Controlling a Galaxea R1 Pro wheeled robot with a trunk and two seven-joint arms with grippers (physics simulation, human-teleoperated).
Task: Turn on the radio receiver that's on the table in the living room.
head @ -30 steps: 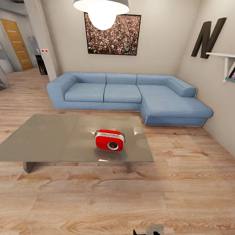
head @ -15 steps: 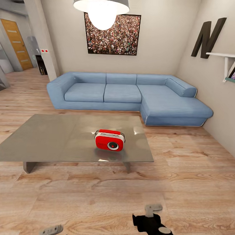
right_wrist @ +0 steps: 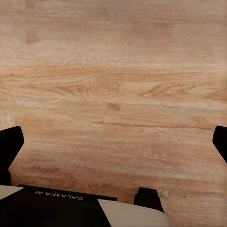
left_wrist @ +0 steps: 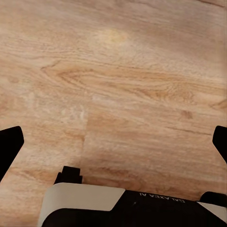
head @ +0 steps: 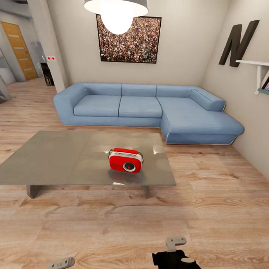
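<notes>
One radio receiver point(head: 125, 160) sits upright on the low table point(head: 55, 158) at my twelve o'clock, dial facing me, well beyond reach. Left claw point(left_wrist: 113, 142) and right claw point(right_wrist: 113, 142), both spread wide and empty, hang over floor point(head: 119, 224), since I judge a drive-in comes first.

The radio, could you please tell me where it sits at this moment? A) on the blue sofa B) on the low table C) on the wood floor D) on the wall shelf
B: the red radio stands upright on the glossy top of the low table, in front of the sofa.
</notes>
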